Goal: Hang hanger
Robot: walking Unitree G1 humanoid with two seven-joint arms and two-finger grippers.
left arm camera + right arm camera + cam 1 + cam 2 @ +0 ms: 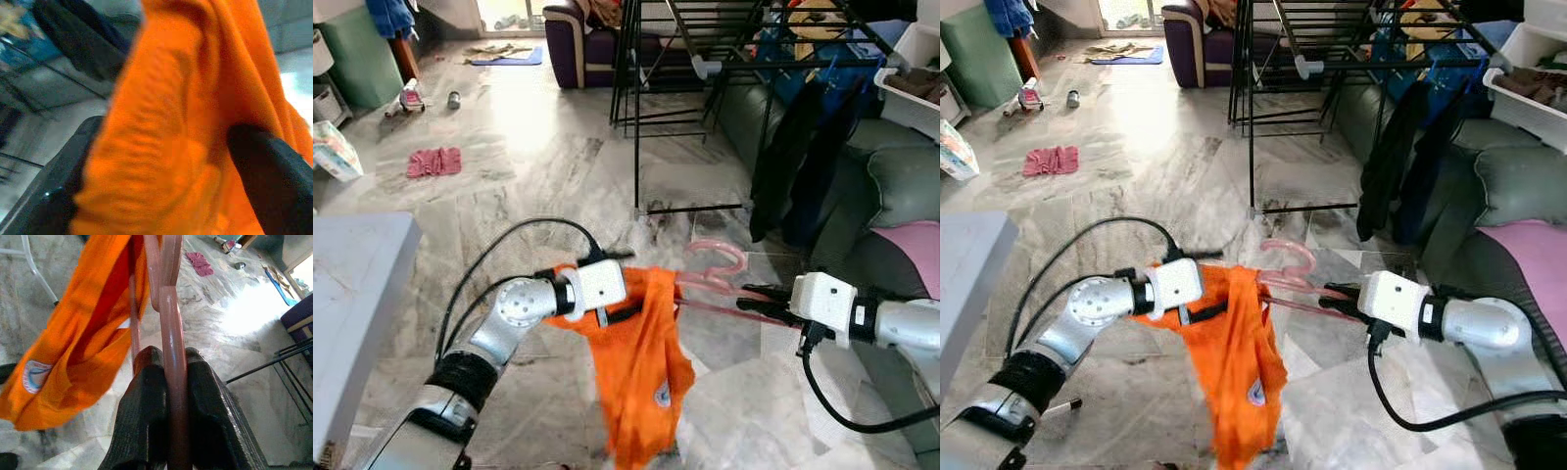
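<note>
Right pincer (168,382) has its 2 black fingers clamped on the bar of the pink hanger (1288,266), which it holds out level in front of the robot, above the marble floor (548,157). Left pincer (631,299) is open, its fingers wide apart on either side of the orange shirt (641,372) where it drapes over the hanger's other end, so the garment hangs between the 2 arms.

From where I stand, the main risk looks like the shirt sliding off. It seems bunched to 1 side of the hanger rather than spread over both shoulders, and if the arms pull apart, the cloth could slip to the floor. The right grip is narrow on a smooth bar, so the hanger might also twist under the shirt's weight. The black drying rack (705,59) stands well apart, ahead by the grey sofa (891,186), with dark clothes (793,166) already hanging from it; reaching it means carrying the load forward, and the hook could snag them.

How the shirt sits on the hanger is hard to make out: cloth covers the near shoulder. The left wrist view is blurred orange, and the left fingertips are buried in fabric.
</note>
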